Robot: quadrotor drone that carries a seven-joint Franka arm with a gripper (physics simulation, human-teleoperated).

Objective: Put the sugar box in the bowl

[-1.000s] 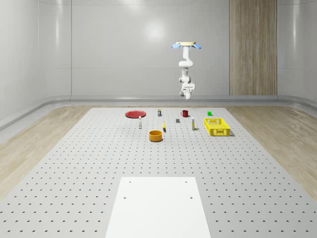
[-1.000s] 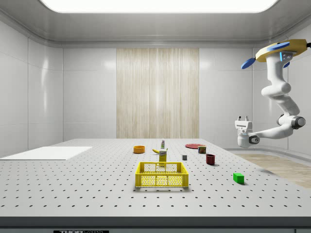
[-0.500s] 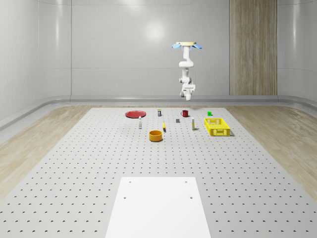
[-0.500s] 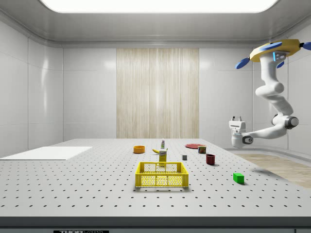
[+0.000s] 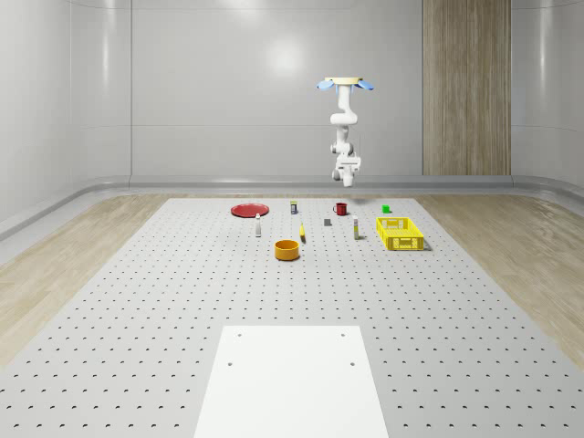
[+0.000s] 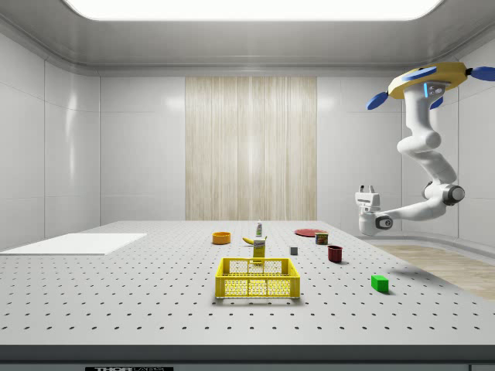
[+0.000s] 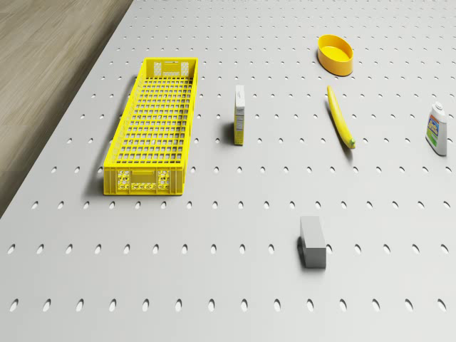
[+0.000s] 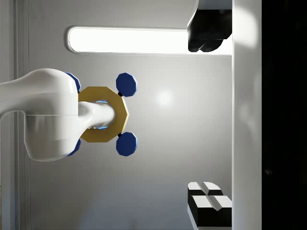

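Here we hover high near the table's [image 5: 137,301] far edge, claw [image 6: 366,189] wide, pointing up.
Below and ahead of the claw we see the box [image 7: 239,114] between crate [image 7: 153,125] and banana [image 7: 340,117]; bowl [image 7: 335,54] beyond.

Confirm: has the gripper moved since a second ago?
Yes. In the side view the gripper has shifted toward that view's left at about the same height, closer over the red mug.

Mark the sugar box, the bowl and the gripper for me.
sugar box [image 7: 239,114]: drone view, on its narrow side face.
bowl [image 7: 335,55]: drone view, on its orange rim.
gripper [image 6: 366,188]: side view, between the upturned fingertips.
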